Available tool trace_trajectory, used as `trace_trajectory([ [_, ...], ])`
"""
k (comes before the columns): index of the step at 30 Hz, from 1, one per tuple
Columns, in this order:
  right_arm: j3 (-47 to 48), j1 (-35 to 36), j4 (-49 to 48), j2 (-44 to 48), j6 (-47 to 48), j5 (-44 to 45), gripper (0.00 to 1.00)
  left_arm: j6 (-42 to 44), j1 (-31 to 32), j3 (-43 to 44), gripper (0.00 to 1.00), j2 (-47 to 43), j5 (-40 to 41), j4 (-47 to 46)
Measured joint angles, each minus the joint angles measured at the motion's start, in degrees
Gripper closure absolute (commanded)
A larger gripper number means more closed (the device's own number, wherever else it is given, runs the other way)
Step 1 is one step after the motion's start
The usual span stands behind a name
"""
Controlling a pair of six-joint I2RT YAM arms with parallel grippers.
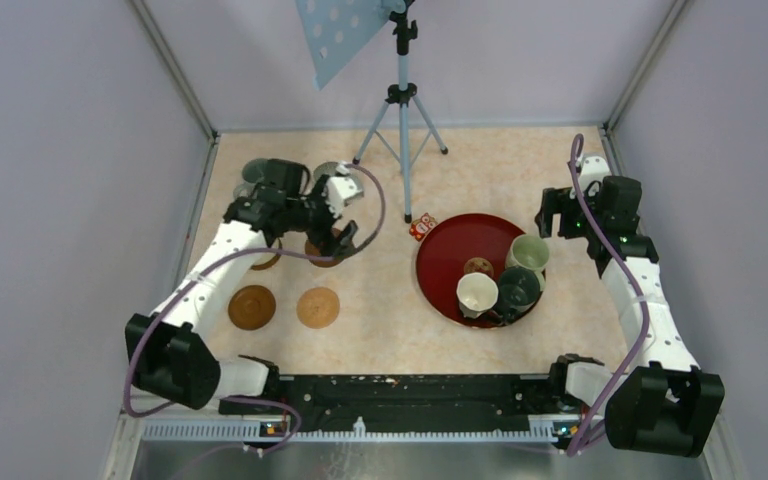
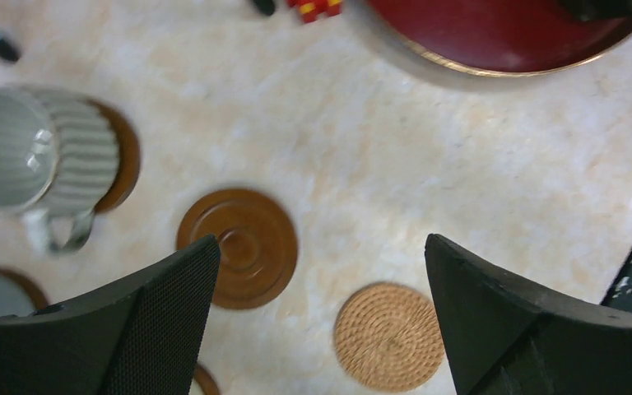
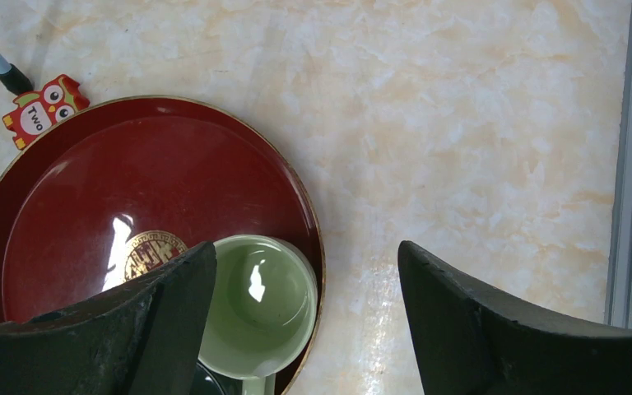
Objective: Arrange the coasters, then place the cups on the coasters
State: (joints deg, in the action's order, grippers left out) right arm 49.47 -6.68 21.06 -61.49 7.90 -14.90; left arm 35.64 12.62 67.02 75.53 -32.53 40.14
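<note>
While it hangs above the tabletop (image 2: 461,181) well to the left of the red tray (image 1: 447,250), the left pincer (image 2: 321,247) stands wide open with nothing between its fingers. Directly under its gap in the wrist view lies a dark brown coaster (image 2: 243,247) with a raised centre ring, bare. A ribbed grey mug (image 2: 37,152) stands upright on another dark coaster (image 2: 125,156), left of the tray and about level with its far rim. A pale woven coaster (image 2: 388,336) lies bare, left of the tray's near rim. Farther left of the tray than that one sits a further dark coaster (image 1: 251,307), also bare.

The right pincer (image 3: 304,263) is likewise open and holds nothing. It hovers over the tray's right rim, and a pale green mug (image 3: 259,304) shows upright below it, inside the tray against that rim. A cream mug (image 1: 477,292) and a dark teal mug (image 1: 517,288) crowd the tray's near right part, close to the green one. A small red owl tag (image 3: 43,107) lies just outside the tray's far left rim.
</note>
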Motion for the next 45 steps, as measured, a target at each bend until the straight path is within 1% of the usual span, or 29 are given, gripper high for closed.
trace_trajectory([
  [4,0.00,0.00,0.00,0.00,0.00,0.00,0.20,-4.87,13.70,-0.02,0.01,1.38,5.14,-2.56],
  [7,0.00,0.00,0.00,0.00,0.02,-0.07,0.20,-7.48,22.01,0.11,0.01,4.48,7.98,-4.83],
  [10,0.00,0.00,0.07,0.00,0.59,-0.63,0.20,-8.98,25.99,1.07,0.01,8.83,8.90,-5.55],
  [14,0.02,0.00,1.42,-0.17,2.60,-1.99,0.22,-10.27,26.80,4.26,0.01,14.99,9.27,-5.88],
  [17,0.31,0.00,3.61,-1.44,4.55,-2.91,0.23,-10.97,26.80,6.51,0.01,17.73,9.20,-6.73],
  [23,1.64,0.00,10.10,-3.06,9.73,-3.54,0.26,-12.00,27.26,7.13,0.01,18.29,8.55,-9.01],
  [27,2.21,0.00,13.16,-3.06,12.76,-3.80,0.27,-12.98,27.54,6.95,0.01,18.29,7.17,-10.01],
  [30,2.21,0.00,14.10,-3.06,13.20,-3.89,0.27,-14.60,28.39,4.02,0.01,17.57,6.56,-13.38],
  [31,2.21,0.00,14.19,-3.06,13.09,-4.00,0.27,-15.43,29.11,1.64,0.01,16.94,6.64,-14.58],
  [35,2.21,0.00,13.84,-3.06,11.96,-5.03,0.27,-18.53,35.01,-2.78,0.01,16.33,7.41,-16.41],
  [40,2.16,0.00,11.93,-3.02,10.43,-5.60,0.26,-22.56,40.39,-3.23,0.01,16.48,9.53,-19.96],
  [45,1.84,0.00,11.02,-2.60,9.60,-6.25,0.26,-25.40,42.05,-3.23,0.01,18.40,10.54,-25.05],
])
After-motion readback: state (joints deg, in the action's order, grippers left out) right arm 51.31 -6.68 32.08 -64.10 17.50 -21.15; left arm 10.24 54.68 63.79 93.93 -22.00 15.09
